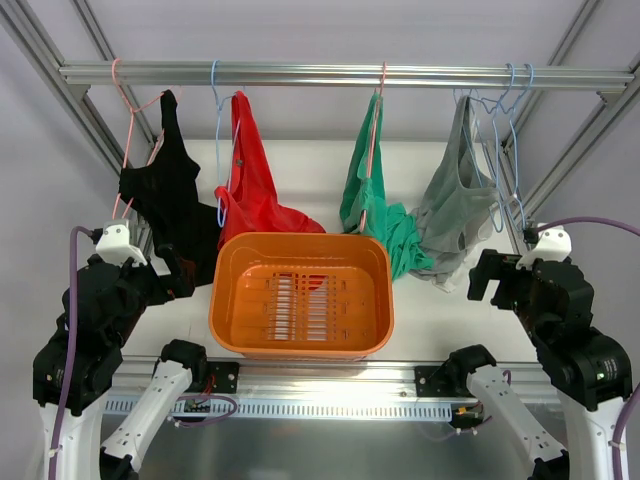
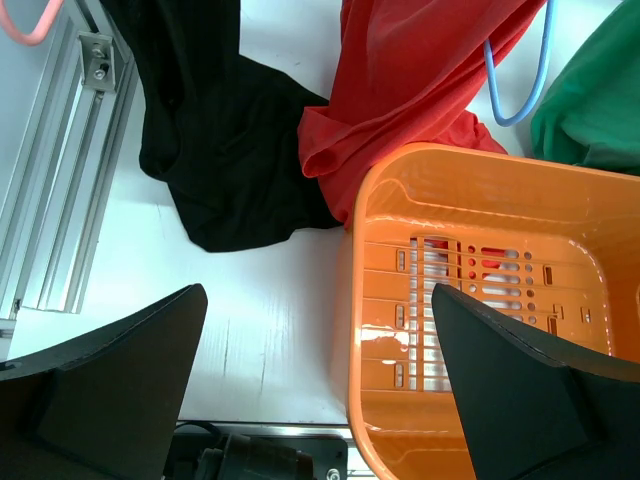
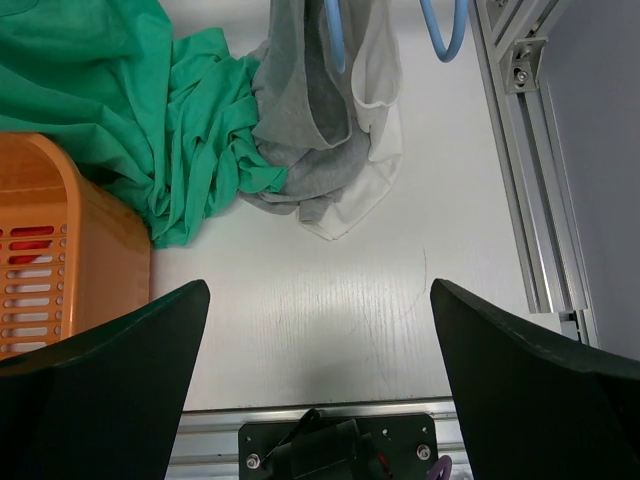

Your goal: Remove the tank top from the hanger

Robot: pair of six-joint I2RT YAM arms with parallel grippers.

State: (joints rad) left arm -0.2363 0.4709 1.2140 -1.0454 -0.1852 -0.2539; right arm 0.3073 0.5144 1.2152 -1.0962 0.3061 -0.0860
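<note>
Flanking the basket (image 1: 300, 238), left gripper (image 2: 318, 295) and right gripper (image 3: 318, 290) gape empty

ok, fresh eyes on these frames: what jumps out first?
A bright orange plastic basket sits centre-table between the arms. Behind it five garments hang from the aluminium rail: black fabric top, red fabric top, teal-green fabric tank top on its salmon-pink wire hanger, grey fabric top, white garment, hems pooling on the white table. The left gripper and right gripper are open and empty.

Tank top (image 1: 355, 195) hangs on hanger (image 1: 373, 140) behind basket (image 1: 300, 239).
</note>
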